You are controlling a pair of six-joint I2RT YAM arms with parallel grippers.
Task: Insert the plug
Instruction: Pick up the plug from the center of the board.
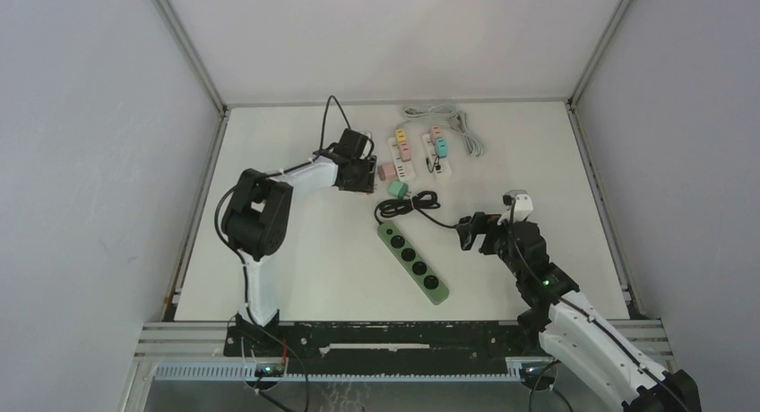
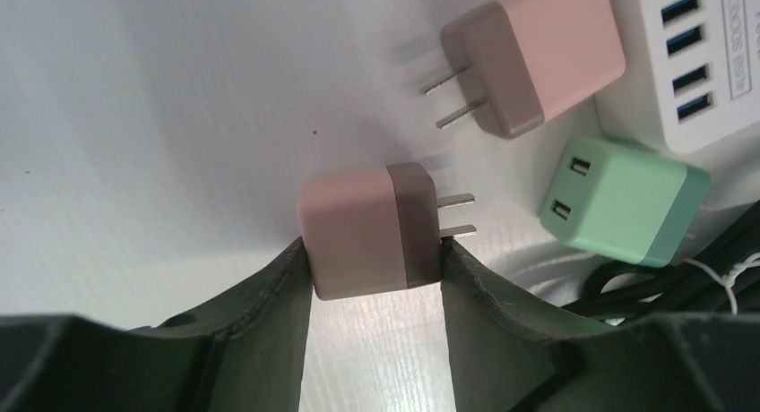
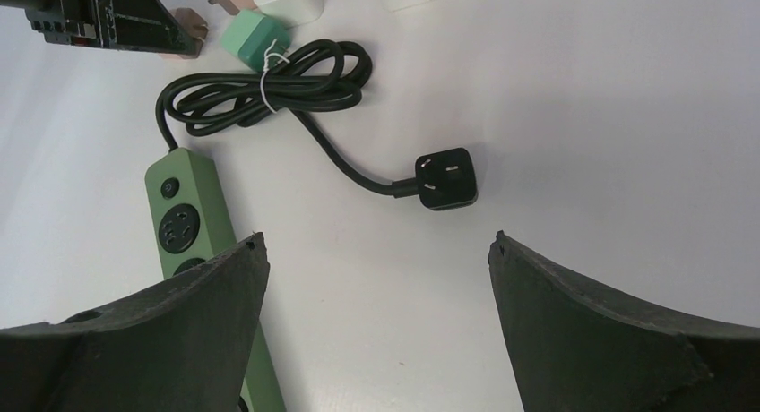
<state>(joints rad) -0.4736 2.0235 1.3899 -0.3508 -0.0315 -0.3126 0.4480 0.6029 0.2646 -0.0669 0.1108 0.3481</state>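
My left gripper (image 2: pixel 375 267) is shut on a pink two-prong plug adapter (image 2: pixel 367 233). One finger presses its pink end and the other its brown face, and the prongs point right. In the top view this gripper (image 1: pixel 363 173) is at the back centre. A green power strip (image 1: pixel 412 261) with several round sockets lies mid-table and also shows in the right wrist view (image 3: pixel 184 215). Its black cord (image 3: pixel 269 85) is coiled and ends in a black plug (image 3: pixel 446 181). My right gripper (image 3: pixel 376 242) is open and empty, just short of that plug, to the right of the strip (image 1: pixel 470 231).
A second pink adapter (image 2: pixel 533 54), a green cube charger (image 2: pixel 623 201) and a white USB socket strip (image 2: pixel 699 54) lie just ahead of my left gripper. One more white strip (image 1: pixel 439 152) and a grey cable (image 1: pixel 448 121) sit at the back. Walls enclose the table.
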